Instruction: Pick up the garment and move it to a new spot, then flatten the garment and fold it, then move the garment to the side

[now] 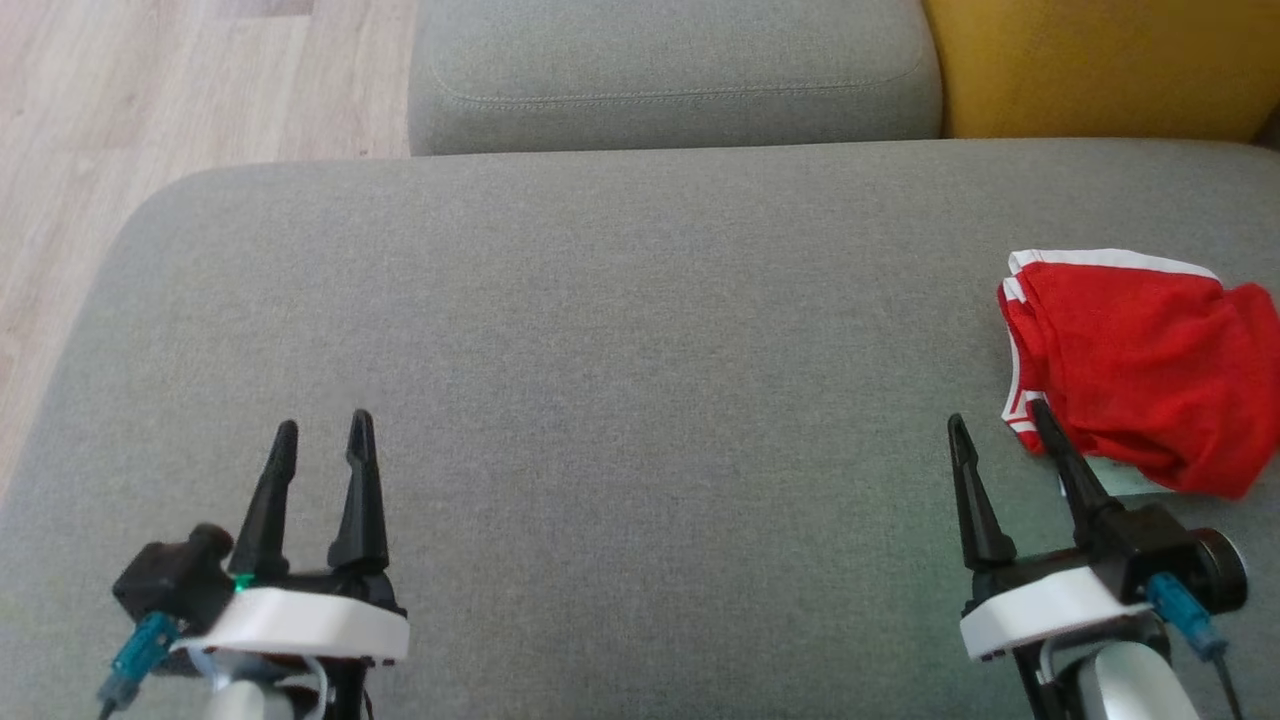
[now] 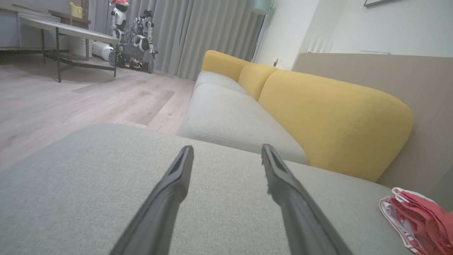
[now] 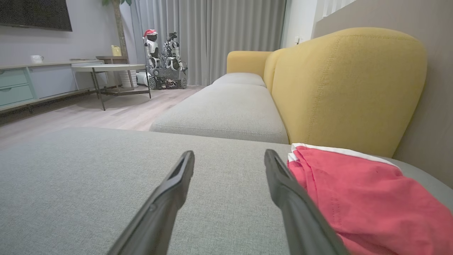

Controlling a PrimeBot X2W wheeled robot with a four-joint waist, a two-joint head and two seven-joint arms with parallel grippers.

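The garment (image 1: 1140, 365) is red with white trim and lies folded at the right edge of the grey seat cushion (image 1: 620, 350). It also shows as a red folded cloth, the garment (image 3: 357, 198), right of my right fingers, and as the garment (image 2: 417, 219) at the lower right of the left wrist view. My right gripper (image 1: 1000, 418) is open just left of the garment, its right finger close beside the cloth. My left gripper (image 1: 322, 428) is open at the lower left, far from the garment, with nothing between its fingers. The same open pairs appear as the left gripper (image 2: 226, 150) and right gripper (image 3: 229, 156).
A second grey seat cushion (image 1: 670, 75) lies beyond the one in front. Yellow back cushions (image 3: 339, 85) rise on the right. Wooden floor (image 1: 110, 130) lies to the left. Far off stand a round table (image 3: 109, 69) and small robots (image 3: 164, 60).
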